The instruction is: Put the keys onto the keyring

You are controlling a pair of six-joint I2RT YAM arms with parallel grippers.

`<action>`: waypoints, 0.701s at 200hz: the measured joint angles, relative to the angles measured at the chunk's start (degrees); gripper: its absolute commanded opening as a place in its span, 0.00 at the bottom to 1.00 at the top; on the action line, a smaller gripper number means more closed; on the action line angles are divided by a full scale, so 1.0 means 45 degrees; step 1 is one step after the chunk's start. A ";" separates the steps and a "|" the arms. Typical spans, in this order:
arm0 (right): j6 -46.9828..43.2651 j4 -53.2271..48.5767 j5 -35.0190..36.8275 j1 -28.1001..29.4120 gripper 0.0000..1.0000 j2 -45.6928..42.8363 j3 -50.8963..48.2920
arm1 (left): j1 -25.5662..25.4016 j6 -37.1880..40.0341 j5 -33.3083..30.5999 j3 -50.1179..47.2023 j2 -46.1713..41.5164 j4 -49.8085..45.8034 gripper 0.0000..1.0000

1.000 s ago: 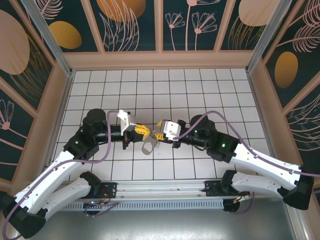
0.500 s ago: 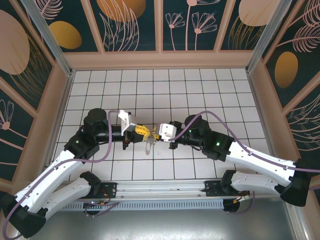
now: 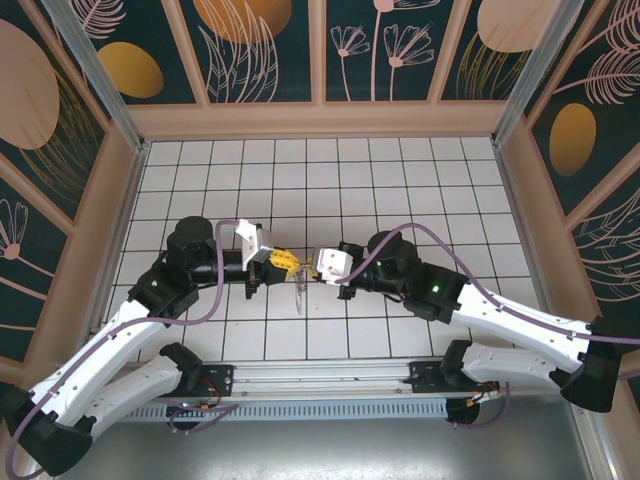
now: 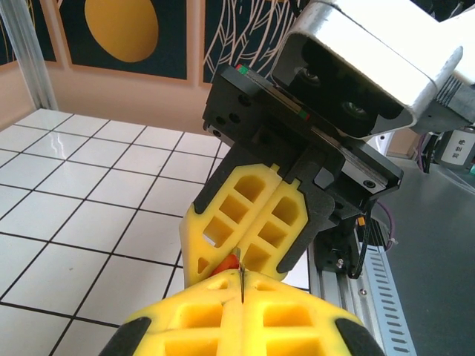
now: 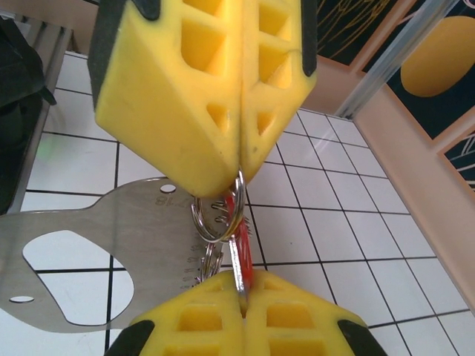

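Note:
The keyring (image 5: 89,237) is a flat grey steel loop with a big cut-out, and small split rings (image 5: 217,219) hang at its top. My left gripper (image 3: 290,263) is shut on one split ring; its yellow fingers (image 5: 215,111) come down from above in the right wrist view. My right gripper (image 5: 243,288) is shut on a red-headed key (image 5: 239,241) whose silvery blade passes through that ring. Tip to tip, the two grippers meet above the tiles, the right gripper (image 3: 313,270) just right of the left. From above, the keyring (image 3: 300,292) hangs edge-on below them.
White tiled floor (image 3: 400,180) spreads all round, bounded by tan walls (image 3: 320,120) at the back and sides. A metal rail (image 3: 330,375) runs along the near edge between the arm bases. Purple cables (image 3: 430,228) loop over both arms.
My right gripper has moved left against the left gripper's tips and closed on the red-headed key. The hanging keyring has turned from broadside to edge-on.

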 measured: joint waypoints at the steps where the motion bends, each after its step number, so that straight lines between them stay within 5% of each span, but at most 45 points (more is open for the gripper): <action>1: 0.0010 0.0000 0.0024 0.0005 0.00 0.0010 0.0005 | 0.0000 0.0000 0.0000 0.0000 0.0000 0.0005 0.00; 140: 0.0228 0.0044 0.1321 0.0063 0.00 0.0602 0.0165 | 0.0000 -0.0010 -0.0335 0.0000 -0.0029 0.0092 0.00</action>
